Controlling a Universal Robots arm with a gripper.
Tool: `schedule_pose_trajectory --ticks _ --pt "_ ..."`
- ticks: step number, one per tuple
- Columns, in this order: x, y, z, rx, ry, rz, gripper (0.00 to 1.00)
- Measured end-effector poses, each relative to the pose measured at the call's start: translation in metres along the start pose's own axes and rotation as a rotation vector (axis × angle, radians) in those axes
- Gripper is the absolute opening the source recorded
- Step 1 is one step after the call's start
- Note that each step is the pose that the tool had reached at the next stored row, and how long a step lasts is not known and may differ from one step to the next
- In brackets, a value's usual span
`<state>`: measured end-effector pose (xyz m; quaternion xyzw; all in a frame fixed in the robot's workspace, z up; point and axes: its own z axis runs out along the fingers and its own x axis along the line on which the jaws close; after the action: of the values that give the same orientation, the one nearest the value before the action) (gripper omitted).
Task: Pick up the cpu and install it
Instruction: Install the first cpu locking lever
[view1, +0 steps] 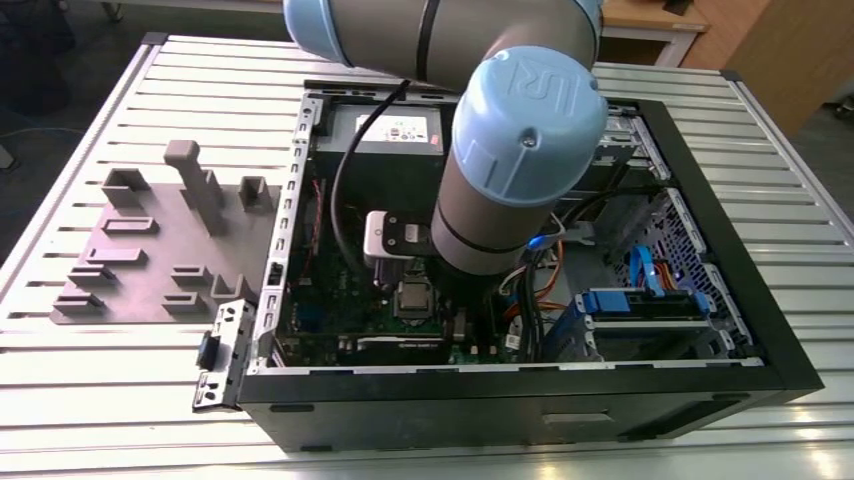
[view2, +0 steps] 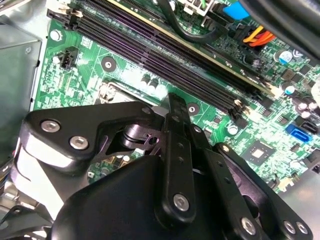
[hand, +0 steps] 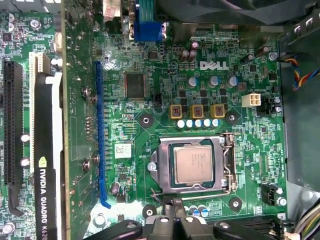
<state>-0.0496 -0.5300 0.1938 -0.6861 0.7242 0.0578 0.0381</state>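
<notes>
cpu (hand: 194, 165): we see it lying flat in the socket frame (hand: 192, 166) on the green motherboard (hand: 165, 100), silvery top up, in the first wrist view.
Gripper (hand: 175, 207): black fingers just beside the socket's edge, apart from the chip; they are together.
Arm (view1: 514, 160): reaches down into the open computer case (view1: 694, 390) in the exterior view.
Graphics card (hand: 47, 165): well apart from the socket.
Case surroundings: slatted table (view1: 80, 390); grey fixture tray (view1: 147, 250) at the exterior view's left.

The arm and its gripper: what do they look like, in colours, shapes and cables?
The arm is a thick grey tube with rounded light-blue joint caps, one embossed with a logo. A black cable runs beside it. The gripper is matte black, built from flat linked bars with silver screws.
</notes>
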Motion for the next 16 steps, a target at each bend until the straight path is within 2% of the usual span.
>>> schedule_pose_trajectory --ticks 11,16 --pt "-0.0016 0.0004 -0.0121 0.0 0.0001 0.0 0.11" --pt "-0.0021 0.0004 -0.0148 0.0001 -0.0004 0.0 0.11"
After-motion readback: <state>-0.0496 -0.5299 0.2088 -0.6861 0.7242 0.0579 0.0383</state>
